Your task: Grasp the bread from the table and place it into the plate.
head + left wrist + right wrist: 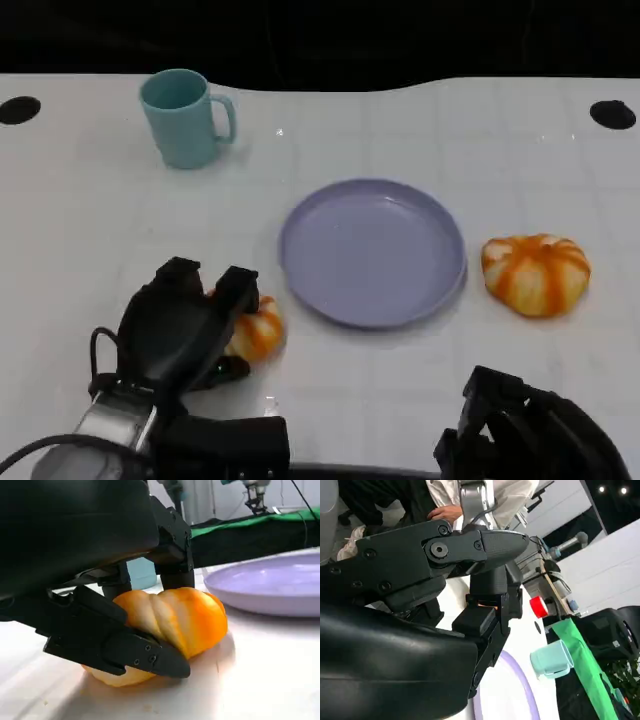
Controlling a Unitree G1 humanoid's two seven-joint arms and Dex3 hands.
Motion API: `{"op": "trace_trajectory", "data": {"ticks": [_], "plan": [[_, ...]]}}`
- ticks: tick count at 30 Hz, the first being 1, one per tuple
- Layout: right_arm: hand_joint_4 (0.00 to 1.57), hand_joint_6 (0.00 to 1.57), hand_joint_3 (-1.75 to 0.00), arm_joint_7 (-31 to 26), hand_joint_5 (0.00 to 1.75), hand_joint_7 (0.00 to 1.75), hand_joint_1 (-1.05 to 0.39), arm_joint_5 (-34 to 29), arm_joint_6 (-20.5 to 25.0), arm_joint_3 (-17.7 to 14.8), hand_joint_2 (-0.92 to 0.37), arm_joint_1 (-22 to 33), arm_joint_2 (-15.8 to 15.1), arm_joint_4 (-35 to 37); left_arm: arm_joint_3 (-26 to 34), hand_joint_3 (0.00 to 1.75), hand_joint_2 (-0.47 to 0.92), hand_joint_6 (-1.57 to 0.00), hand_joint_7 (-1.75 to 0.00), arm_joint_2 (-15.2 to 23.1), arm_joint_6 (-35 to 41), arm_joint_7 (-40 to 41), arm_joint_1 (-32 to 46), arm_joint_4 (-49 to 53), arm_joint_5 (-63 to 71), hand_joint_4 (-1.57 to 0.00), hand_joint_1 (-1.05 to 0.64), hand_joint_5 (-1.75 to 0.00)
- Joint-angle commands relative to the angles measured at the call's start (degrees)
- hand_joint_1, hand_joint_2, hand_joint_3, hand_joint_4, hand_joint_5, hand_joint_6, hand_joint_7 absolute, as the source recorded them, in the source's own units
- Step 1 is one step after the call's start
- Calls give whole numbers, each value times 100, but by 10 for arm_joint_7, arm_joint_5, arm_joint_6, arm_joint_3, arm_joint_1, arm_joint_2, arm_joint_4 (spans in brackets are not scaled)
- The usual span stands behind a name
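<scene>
Closing around an orange-and-cream striped bread (175,617), the left hand's (185,320) fingers (145,655) are pinching it from both sides while it is sitting on the white tabletop (90,230), just beside the lilac plate (372,252). The right hand (525,430) is raised above the tabletop with nothing in it; its fingers are nearly closed. Two breads are showing, the second (536,273) lying right of the one plate; one teal mug (185,118) is standing farther back.
</scene>
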Motion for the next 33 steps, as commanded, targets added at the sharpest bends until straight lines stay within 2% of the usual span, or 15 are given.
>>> {"op": "trace_trajectory", "data": {"ticks": [1,5,8,9,11,13,15,21,23,27,33], "plan": [[85,74,-26,1,163,139,-71,3,0,-7,-92,-1,-8,1,27,21,91,-50,-175,20,13,-9,19,-57,-11,-71,-17,-175],[84,74,-25,-2,163,138,-70,2,3,-8,-92,-2,-9,1,40,16,86,-55,-175,26,20,-9,22,-98,-6,-75,-14,-175],[84,74,-25,-1,162,138,-70,0,0,-8,-92,-3,-8,3,53,22,87,-59,-175,25,9,1,19,-114,-12,-79,-11,-175],[85,74,-25,-1,162,138,-71,0,1,-8,-92,-3,-8,3,56,28,86,-59,-175,25,9,-1,18,-120,-12,-80,-10,-175],[85,74,-25,1,162,137,-70,0,-2,-7,-92,-3,-7,5,60,60,68,-60,-175,22,11,-4,15,-131,-10,-81,-10,-175],[85,74,-25,1,162,137,-70,1,-2,-7,-92,-3,-6,7,62,83,52,-63,-175,17,12,-7,9,-143,-8,-83,-10,-175],[85,74,-25,2,162,136,-69,2,-1,-7,-92,-5,-5,9,63,92,45,-64,-175,11,13,-11,1,-151,-8,-85,-9,-175],[85,75,-24,-3,161,135,-69,3,4,-6,-92,-7,-1,12,54,96,36,-68,-175,-8,-12,-12,-52,-133,-7,-89,-6,-175],[86,75,-23,-4,161,135,-69,3,5,-5,-92,-7,0,11,48,103,31,-69,-175,-17,-24,-3,-74,-116,-4,-92,-6,-175],[86,75,-23,1,161,135,-70,1,2,-4,-92,-6,-2,13,35,110,30,-70,-175,-39,-34,-2,-107,-85,0,-93,-9,-175],[86,75,-23,7,161,136,-71,4,2,-2,-92,-2,-4,9,23,112,34,-69,-175,-73,-44,-21,-141,-37,-15,-91,-11,-175]]}}
